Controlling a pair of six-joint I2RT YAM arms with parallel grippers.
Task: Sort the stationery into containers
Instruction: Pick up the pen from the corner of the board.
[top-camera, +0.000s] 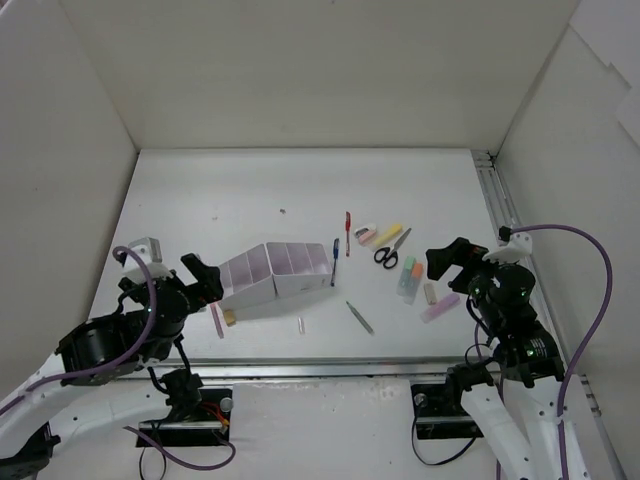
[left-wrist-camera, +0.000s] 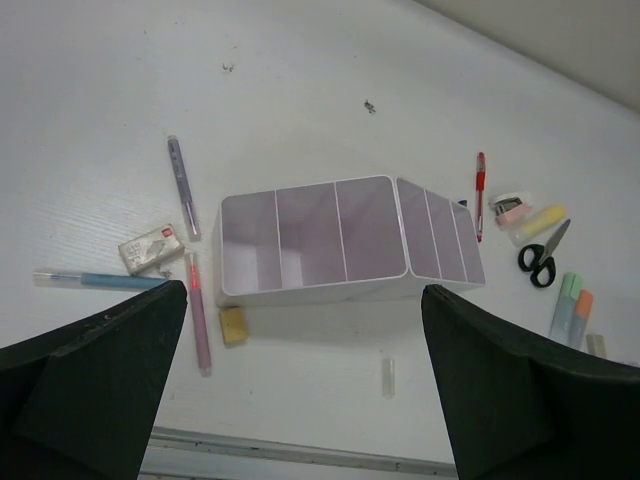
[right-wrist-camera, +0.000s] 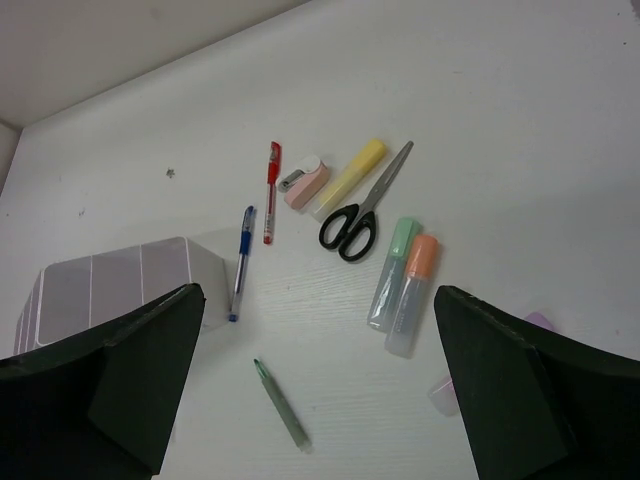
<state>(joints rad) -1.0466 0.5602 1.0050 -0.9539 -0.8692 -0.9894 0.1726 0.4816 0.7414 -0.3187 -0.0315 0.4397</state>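
Note:
The white organizer (top-camera: 275, 272) stands left of centre, its compartments empty; it also shows in the left wrist view (left-wrist-camera: 310, 240). My left gripper (top-camera: 205, 280) is open and empty just left of it, above a pink pen (left-wrist-camera: 197, 310) and a yellow eraser (left-wrist-camera: 233, 325). My right gripper (top-camera: 447, 258) is open and empty over the right-hand cluster: black-handled scissors (right-wrist-camera: 355, 225), a yellow marker (right-wrist-camera: 350, 178), a green marker (right-wrist-camera: 393, 272), an orange marker (right-wrist-camera: 412, 295), a red pen (right-wrist-camera: 270, 190), a blue pen (right-wrist-camera: 241, 260) and a grey-green pen (right-wrist-camera: 282, 403).
A purple pen (left-wrist-camera: 182, 185), a wrapped eraser (left-wrist-camera: 150, 248) and a blue pen (left-wrist-camera: 95, 280) lie left of the organizer. A small clear cap (left-wrist-camera: 388, 375) lies in front of it. A pink marker (top-camera: 440, 307) lies near the right arm. White walls enclose the table.

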